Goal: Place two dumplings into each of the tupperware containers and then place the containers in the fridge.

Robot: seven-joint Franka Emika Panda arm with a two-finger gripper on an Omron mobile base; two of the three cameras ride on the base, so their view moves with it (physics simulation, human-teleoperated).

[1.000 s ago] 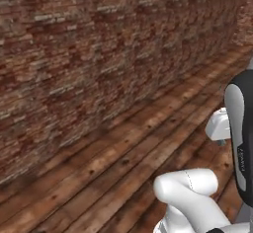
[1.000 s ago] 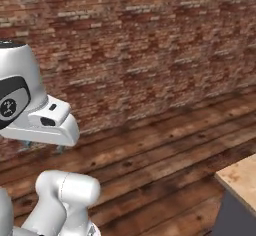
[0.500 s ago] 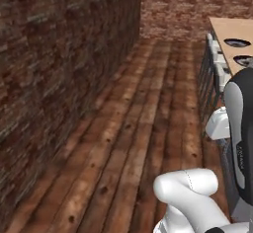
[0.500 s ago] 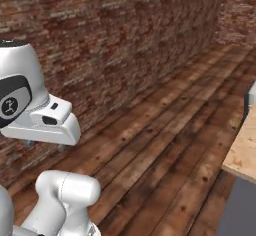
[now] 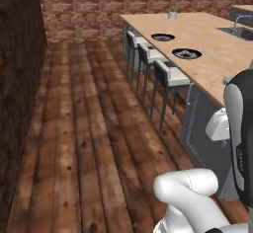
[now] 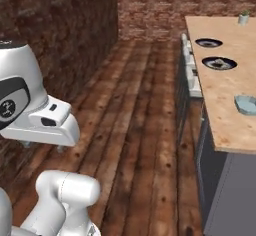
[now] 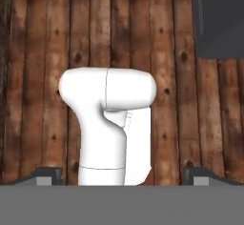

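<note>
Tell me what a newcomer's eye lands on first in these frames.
Probably the long wooden counter running down the right side, with two dark plates on it and white stools tucked along its near edge. A pale blue-teal container sits nearer on the same counter. In the hand view, the hand points at the plank floor.

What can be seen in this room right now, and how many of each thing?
Wooden counters: two, light tan, one long, running along the right, the other partly in view at the far right.
Round plates: two, dark with pale centres, on the counter, one behind the other; the nearer one holds something small, too blurry to name.
Tupperware container: one, pale blue-teal, on the near part of the counter.
Stools: three, pale seats, lined up along the counter's side.
Small pot: one, greyish with a green top, at the counter's far end.
Brick walls: reddish brown, left and far side.
Plank floor: dark brown wood.
Robot arm: one, white with dark joints.
End effector: two dark tips, set wide apart.
</note>
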